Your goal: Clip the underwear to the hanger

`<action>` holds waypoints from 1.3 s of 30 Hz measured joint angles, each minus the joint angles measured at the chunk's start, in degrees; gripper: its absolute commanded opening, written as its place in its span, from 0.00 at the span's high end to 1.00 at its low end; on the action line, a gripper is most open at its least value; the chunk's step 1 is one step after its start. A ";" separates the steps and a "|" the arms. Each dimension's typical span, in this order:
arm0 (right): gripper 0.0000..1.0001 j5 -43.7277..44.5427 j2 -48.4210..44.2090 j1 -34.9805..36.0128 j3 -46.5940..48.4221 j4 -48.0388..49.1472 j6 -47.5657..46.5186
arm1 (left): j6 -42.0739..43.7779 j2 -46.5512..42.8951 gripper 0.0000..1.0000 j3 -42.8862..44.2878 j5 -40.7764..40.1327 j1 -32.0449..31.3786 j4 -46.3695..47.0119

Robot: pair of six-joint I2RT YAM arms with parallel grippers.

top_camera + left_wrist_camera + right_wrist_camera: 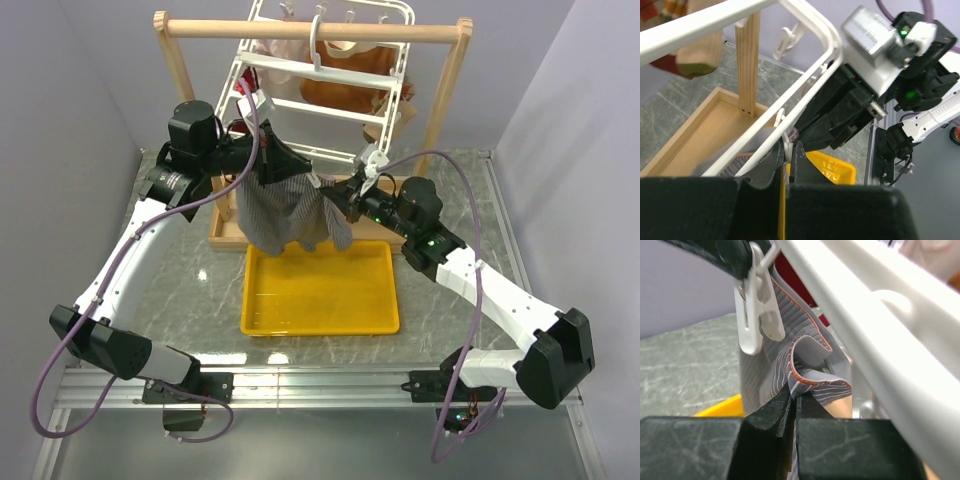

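Lilac walls enclose a grey marbled worktop (200, 280), seen from above. A wooden frame stand (310, 30) sits at 12 o'clock, with the white hanger (320, 66) tilted beneath its bar. The underwear (285, 205) hangs in the air over a yellow tray (320, 290). The left pincer (258, 150) is at its 11 o'clock corner and the right pincer (328, 192) at its 3 o'clock edge.

From the left wrist, the left pincer (788, 157) has its fingers pressed together right under the hanger (715, 22) rim. A white clip part shows at their tips; what they grip is unclear.

From the right wrist, the right pincer (792, 400) is clamped on a fold of the underwear (805, 347). A white clip (757, 310) dangles against the cloth at 11 o'clock, and the hanger (880, 320) rail crosses at 2 o'clock.
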 measured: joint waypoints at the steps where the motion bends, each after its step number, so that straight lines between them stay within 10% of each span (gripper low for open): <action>1: 1.00 1.11 -0.52 0.24 -0.26 0.20 0.02 | -0.26 0.00 1.00 0.00 -0.22 0.00 -0.04; 39: 1.00 24.74 -3.10 12.70 -10.45 18.05 -30.45 | -2.51 -0.24 1.00 -0.28 -7.50 -0.79 -3.02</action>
